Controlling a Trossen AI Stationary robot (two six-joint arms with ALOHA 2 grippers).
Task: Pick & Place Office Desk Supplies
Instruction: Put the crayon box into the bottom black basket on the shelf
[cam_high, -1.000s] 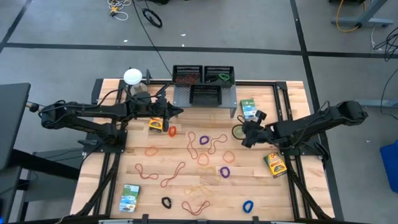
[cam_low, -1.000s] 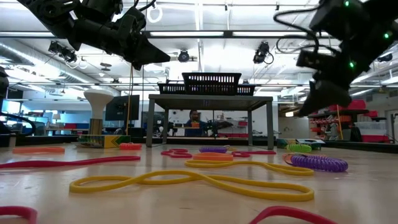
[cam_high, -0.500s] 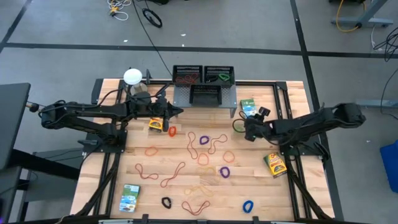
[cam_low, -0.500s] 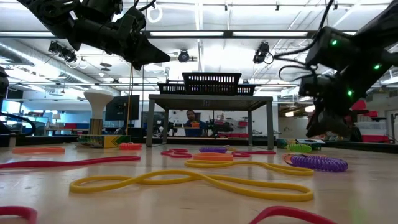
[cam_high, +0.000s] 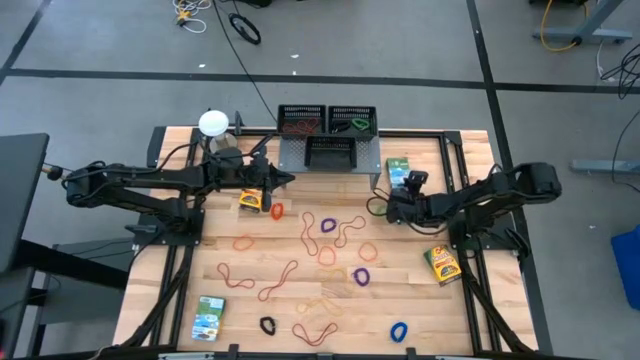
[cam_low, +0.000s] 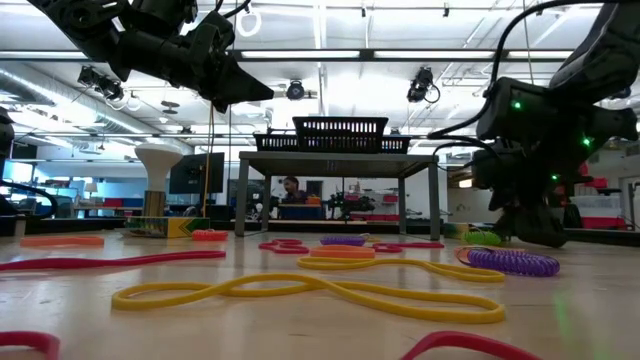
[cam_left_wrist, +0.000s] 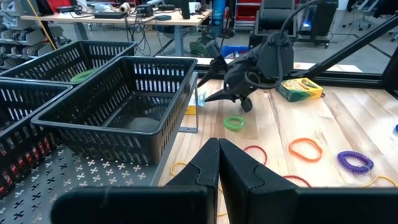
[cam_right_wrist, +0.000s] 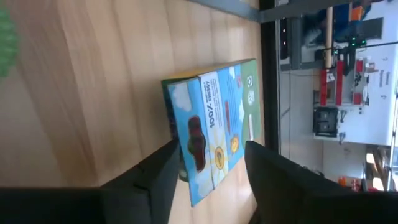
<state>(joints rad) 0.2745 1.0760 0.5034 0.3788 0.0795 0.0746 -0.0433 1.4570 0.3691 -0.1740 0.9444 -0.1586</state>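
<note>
A green-white card box (cam_high: 399, 174) lies flat on the table right of the shelf. My right gripper (cam_high: 394, 200) is low over the table, open and slanting down at the box. In the right wrist view its two fingers (cam_right_wrist: 155, 174) flank the box's near end (cam_right_wrist: 205, 168). A green rubber band (cam_high: 383, 210) lies beside that gripper. My left gripper (cam_high: 290, 180) hangs shut with nothing in it, high above the table beside the shelf's left end; in the left wrist view its fingers (cam_left_wrist: 219, 162) are pressed together. My right gripper stands open with one finger on each side of the card box's near end (cam_right_wrist: 186, 155), coming slanted down from the table's near right. I cannot tell whether either finger touches the box. The box lies flat on the table.
A grey perforated shelf (cam_high: 300, 158) at the far middle carries three black mesh trays (cam_high: 330, 150). A white ball on a stand (cam_high: 212, 123) is at the far left. Other card boxes (cam_high: 442, 262) (cam_high: 210, 318) (cam_high: 250, 201) and several coloured bands (cam_high: 326, 225) lie on the wood.
My right gripper has sunk toward the table and gone toward the far edge, up to the green-white box. It has rolled about its own axis and opened. The box and bands have stayed put.
</note>
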